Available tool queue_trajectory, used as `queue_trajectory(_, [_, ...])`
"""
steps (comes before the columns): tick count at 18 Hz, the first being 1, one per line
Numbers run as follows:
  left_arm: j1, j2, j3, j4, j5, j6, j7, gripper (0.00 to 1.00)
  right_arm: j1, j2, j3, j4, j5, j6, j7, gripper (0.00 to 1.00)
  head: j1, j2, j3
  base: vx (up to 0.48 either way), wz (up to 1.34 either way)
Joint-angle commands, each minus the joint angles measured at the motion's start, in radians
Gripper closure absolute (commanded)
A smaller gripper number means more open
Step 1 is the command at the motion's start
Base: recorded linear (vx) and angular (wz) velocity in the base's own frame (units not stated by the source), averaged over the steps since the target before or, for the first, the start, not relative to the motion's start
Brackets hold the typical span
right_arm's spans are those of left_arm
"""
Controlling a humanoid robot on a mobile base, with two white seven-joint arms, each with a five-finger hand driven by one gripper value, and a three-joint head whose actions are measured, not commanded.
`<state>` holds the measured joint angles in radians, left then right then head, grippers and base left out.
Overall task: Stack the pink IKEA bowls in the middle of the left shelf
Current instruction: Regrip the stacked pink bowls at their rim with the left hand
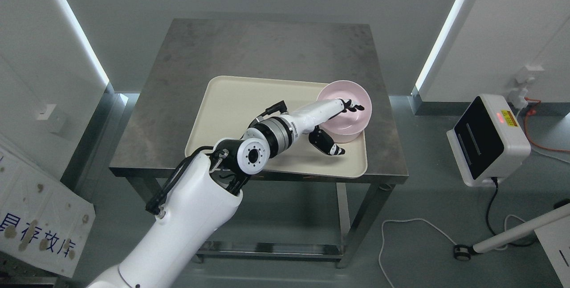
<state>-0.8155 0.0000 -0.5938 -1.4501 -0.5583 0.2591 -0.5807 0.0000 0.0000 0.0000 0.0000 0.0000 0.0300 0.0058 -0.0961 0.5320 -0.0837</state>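
Observation:
A pink bowl [356, 121] stands upright at the right end of a cream tray [231, 114] on the steel table. My left arm reaches across the tray to it. My left hand [348, 128] straddles the bowl's near left wall: the black fingers [354, 107] lie stretched out inside the bowl and the thumb [330, 144] sits outside, low by its base. The hand looks open and has not closed on the wall. Only one bowl shows. My right arm is out of view.
The grey steel table [267, 52] stands against a white wall. A white device with a black screen [487, 139] sits on the floor at the right, with cables around it. A white panel with blue print [40, 230] leans at the lower left.

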Motion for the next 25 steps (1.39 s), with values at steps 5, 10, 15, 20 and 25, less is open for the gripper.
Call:
queue_trajectory(5, [-0.034, 0.017, -0.098, 0.057, -0.141, 0.002, -0.060, 0.24, 0.029, -0.017, -0.011, -0.034, 0.000, 0.004, 0.000, 0.00, 0.0000, 0.000, 0.000, 0.000, 0.00])
queue_trajectory(10, [-0.034, 0.017, -0.069, 0.088, -0.167, 0.002, -0.050, 0.30, 0.029, -0.017, -0.011, -0.034, 0.000, 0.005, 0.000, 0.00, 0.0000, 0.000, 0.000, 0.000, 0.00])
queue_trajectory(15, [-0.033, 0.017, -0.043, 0.089, -0.170, -0.009, -0.048, 0.45, 0.029, -0.017, -0.011, -0.034, 0.000, 0.005, 0.000, 0.00, 0.0000, 0.000, 0.000, 0.000, 0.00])
queue_trajectory(20, [-0.031, 0.017, -0.006, 0.100, -0.172, -0.089, -0.047, 0.64, 0.029, -0.017, -0.012, -0.034, 0.000, 0.004, 0.000, 0.00, 0.0000, 0.000, 0.000, 0.000, 0.00])
queue_trajectory(25, [-0.019, 0.017, 0.005, 0.112, -0.173, -0.152, -0.031, 0.68, 0.029, -0.017, -0.011, -0.034, 0.000, 0.004, 0.000, 0.00, 0.0000, 0.000, 0.000, 0.000, 0.00])
